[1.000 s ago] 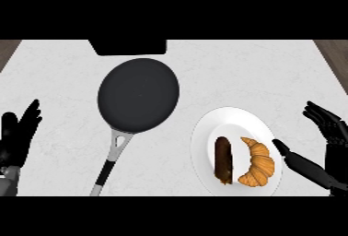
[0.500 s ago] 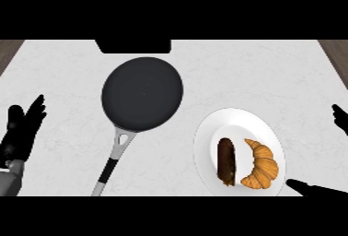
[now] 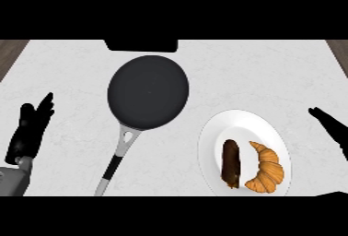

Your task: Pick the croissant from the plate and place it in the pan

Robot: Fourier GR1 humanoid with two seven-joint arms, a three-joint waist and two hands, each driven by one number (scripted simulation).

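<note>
Premises: a kitchen. A pale, marbled counter (image 3: 68, 69) carries a black pan (image 3: 148, 92) with a metal handle. Beside it stands a white plate (image 3: 224, 129) of food: a croissant (image 3: 266, 170) and a dark pastry (image 3: 232, 162).

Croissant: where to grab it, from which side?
I'd pinch the croissant across its thick middle, coming in from the right with the right hand. Its bulged back faces right and is free; the dark pastry crowds its inner curve on the left.
</note>
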